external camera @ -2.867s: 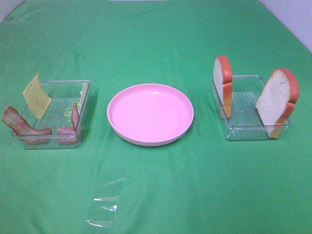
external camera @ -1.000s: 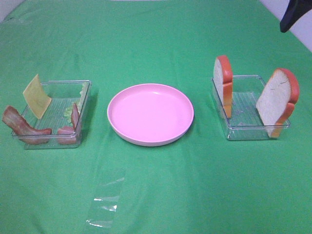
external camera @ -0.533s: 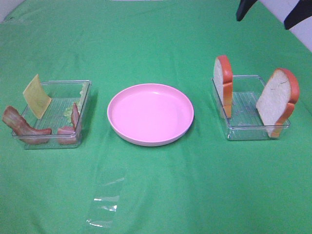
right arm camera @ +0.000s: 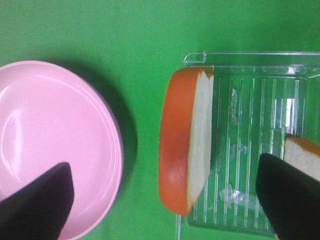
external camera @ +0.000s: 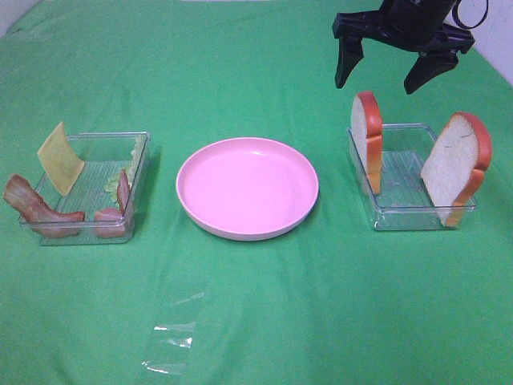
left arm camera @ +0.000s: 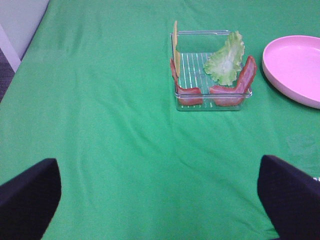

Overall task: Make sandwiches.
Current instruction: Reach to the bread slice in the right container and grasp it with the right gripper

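R end effector (external camera: 377, 80) is held wide open, empty, above bread slice (external camera: 367, 136) in R tray (external camera: 405, 218). L end effector (left arm camera: 160, 210) is spread wide, empty, apart from L tray (left arm camera: 197, 33) w/ bacon (left arm camera: 246, 76), cheese (external camera: 60, 158).

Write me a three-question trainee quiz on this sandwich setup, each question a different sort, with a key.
1. True or false: the pink plate is empty.
2. What shares the left tray with the cheese and lettuce? A) egg B) bacon C) tomato
3. Fill in: the right arm's jaws, over the right tray where two bread slices stand upright, are ___.
Key: 1 true; 2 B; 3 open.
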Controlling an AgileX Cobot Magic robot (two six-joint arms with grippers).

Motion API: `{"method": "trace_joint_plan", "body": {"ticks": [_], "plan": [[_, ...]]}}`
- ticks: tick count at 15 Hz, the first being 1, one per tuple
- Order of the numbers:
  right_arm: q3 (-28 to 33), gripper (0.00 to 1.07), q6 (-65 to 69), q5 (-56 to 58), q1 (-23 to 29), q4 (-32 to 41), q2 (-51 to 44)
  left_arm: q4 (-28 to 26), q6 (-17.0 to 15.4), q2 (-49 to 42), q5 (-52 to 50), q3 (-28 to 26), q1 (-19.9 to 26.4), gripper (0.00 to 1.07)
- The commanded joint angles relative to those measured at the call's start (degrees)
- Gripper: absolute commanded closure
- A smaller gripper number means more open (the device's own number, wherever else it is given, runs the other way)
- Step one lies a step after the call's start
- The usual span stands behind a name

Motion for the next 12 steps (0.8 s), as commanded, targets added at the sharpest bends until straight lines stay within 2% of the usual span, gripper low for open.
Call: {"method": "trace_joint_plan", "body": {"ticks": [1, 12], "plan": [[-0.4, 0.14, -0.1, -2.7, 0.1, 0.2, 2.1, -0.5, 0.1, -1.0, -0.2, -0.1, 0.2, 0.04], [-0.4, 0.14, 1.0, -3.4, 0.0, 0.0, 10.3, -0.5, 0.2, -1.0, -0.2, -0.1, 0.2, 0.04]]}}
